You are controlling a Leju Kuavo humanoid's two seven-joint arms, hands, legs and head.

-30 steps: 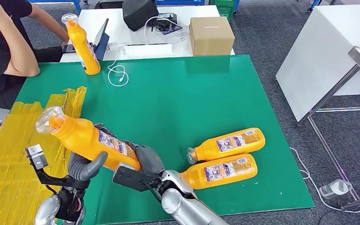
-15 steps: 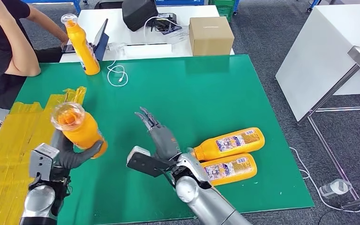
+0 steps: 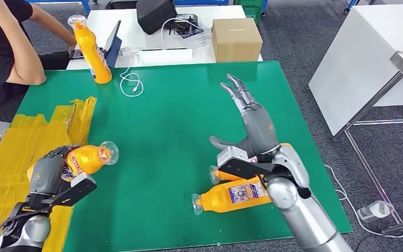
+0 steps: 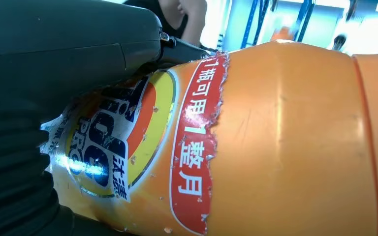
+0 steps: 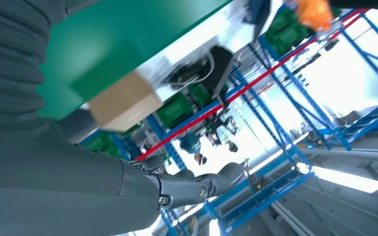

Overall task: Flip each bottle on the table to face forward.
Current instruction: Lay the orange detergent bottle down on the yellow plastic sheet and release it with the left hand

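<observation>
Two bottles (image 3: 234, 193) lie half-hidden behind the spread-fingered right hand (image 3: 255, 128); left hand (image 3: 50, 170) grips another bottle (image 3: 86, 157).

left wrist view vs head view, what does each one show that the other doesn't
Left wrist view alone: the held bottle's label up close, with a torn red strip of Chinese characters.

Head view alone: the green mat, two bottles lying near the right arm, an upright bottle at the far edge, the cardboard box, the yellow sheet, and the raised right hand, fingers spread and empty.

Both: the orange bottle in the left hand, and the seated person.
</observation>
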